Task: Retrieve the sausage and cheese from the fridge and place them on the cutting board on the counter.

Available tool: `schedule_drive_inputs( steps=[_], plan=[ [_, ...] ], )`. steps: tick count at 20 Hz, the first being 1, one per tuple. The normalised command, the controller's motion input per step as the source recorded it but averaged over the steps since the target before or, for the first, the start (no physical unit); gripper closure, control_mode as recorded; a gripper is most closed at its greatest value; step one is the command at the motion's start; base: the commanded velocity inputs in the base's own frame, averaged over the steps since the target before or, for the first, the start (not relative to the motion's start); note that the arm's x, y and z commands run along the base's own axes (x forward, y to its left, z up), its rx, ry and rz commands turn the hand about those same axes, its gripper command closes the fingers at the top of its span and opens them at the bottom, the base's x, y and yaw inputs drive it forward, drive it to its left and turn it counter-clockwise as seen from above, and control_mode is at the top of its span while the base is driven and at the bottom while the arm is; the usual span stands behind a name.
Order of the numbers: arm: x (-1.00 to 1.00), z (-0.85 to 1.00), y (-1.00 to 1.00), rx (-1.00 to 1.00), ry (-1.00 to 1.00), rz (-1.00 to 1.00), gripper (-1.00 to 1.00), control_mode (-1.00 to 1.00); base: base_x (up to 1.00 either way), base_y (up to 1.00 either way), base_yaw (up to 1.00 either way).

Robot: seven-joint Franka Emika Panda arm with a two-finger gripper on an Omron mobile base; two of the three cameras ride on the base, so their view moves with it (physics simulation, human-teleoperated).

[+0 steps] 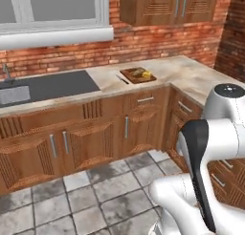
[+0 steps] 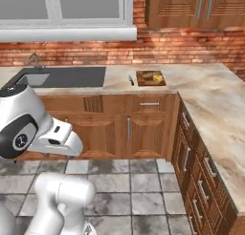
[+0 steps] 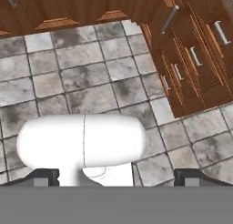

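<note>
The cutting board (image 1: 137,76) (image 2: 150,79) lies on the beige counter (image 1: 191,76) (image 2: 210,100) near its corner. A small yellow cheese (image 1: 147,74) (image 2: 157,78) rests on the board next to a tan-brown piece (image 1: 137,72). The sausage is too small to make out at this distance. The fridge is out of view. My gripper (image 3: 117,177) is open with nothing between its widely spaced fingertips (image 3: 47,176). It points down at the tiled floor (image 3: 91,73), well away from the board.
A black-handled knife (image 1: 121,79) (image 2: 131,80) lies left of the board. Farther left is a dark section with a sink (image 1: 13,94) (image 2: 31,79). Wooden cabinets (image 1: 129,129) (image 3: 195,59) line the L-shaped counter around grey floor tiles.
</note>
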Motion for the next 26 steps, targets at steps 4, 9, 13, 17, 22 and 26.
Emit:
schedule_drive_inputs(
  steps=[4,9,13,17,22,26],
  plan=[
    [0.00,0.00,0.00,0.00,0.00,0.00,-1.00,1.00,-0.24,0.21,1.00],
    [0.00,0.00,0.00,0.00,0.00,0.00,-1.00,1.00,-0.18,0.16,1.00],
    [0.00,0.00,0.00,0.00,0.00,0.00,-1.00,1.00,-0.14,0.13,1.00],
    [0.00,0.00,0.00,0.00,0.00,0.00,-1.00,1.00,-0.25,0.18,1.00],
    [0.00,0.00,0.00,0.00,0.00,0.00,-1.00,1.00,-0.49,0.53,0.97],
    [0.00,0.00,0.00,0.00,0.00,0.00,-1.00,1.00,-0.98,0.76,0.80]
  ],
)
